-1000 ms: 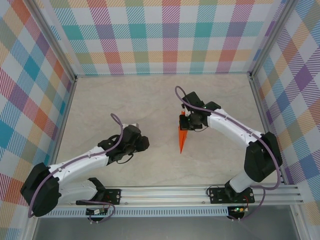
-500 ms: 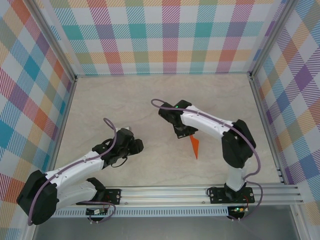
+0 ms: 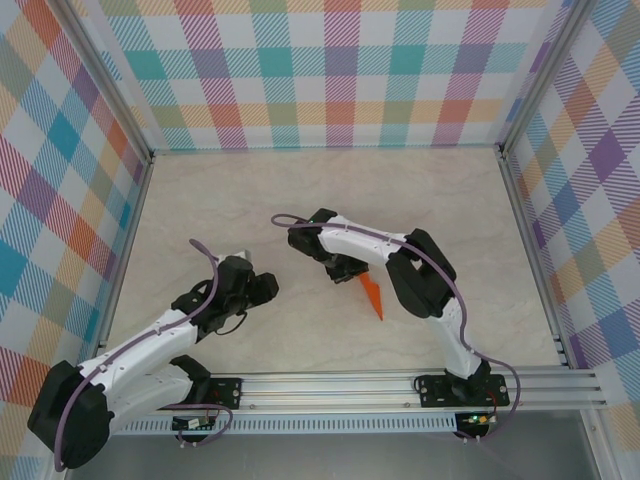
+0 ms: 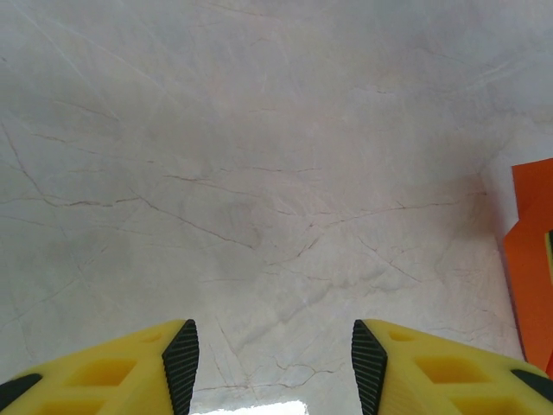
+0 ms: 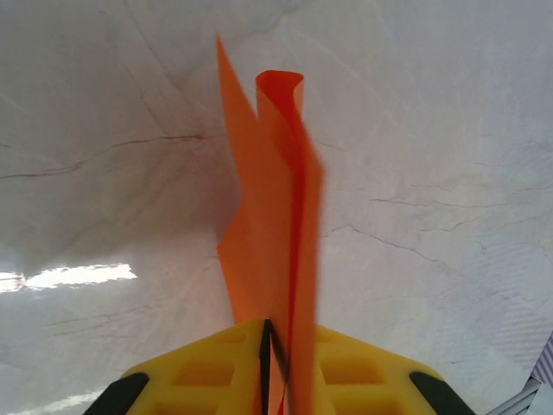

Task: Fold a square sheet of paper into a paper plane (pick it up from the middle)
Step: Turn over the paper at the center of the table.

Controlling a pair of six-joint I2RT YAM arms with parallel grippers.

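The square sheet of paper stands folded into a narrow orange paper plane [image 3: 372,294], lying near the middle of the table with its tip toward the near right. My right gripper [image 3: 348,268] is shut on its blunt end. In the right wrist view the plane [image 5: 272,199] rises straight out from between the yellow fingers of that gripper [image 5: 276,333], its layers slightly parted at the far end. My left gripper [image 3: 262,287] is left of the plane and apart from it. It stands open [image 4: 275,363] over bare tabletop, with an orange edge of the plane [image 4: 531,259] at the right border.
The marble-look table [image 3: 250,200] is walled by checked panels at the back [image 3: 330,70] and both sides. An aluminium rail [image 3: 400,385] with the arm bases runs along the near edge. The right arm's elbow [image 3: 420,270] stands just right of the plane.
My right arm has mainly turned its gripper while holding the plane, whose tip now points to the near right. My left gripper has drawn back to the left and opened slightly wider.
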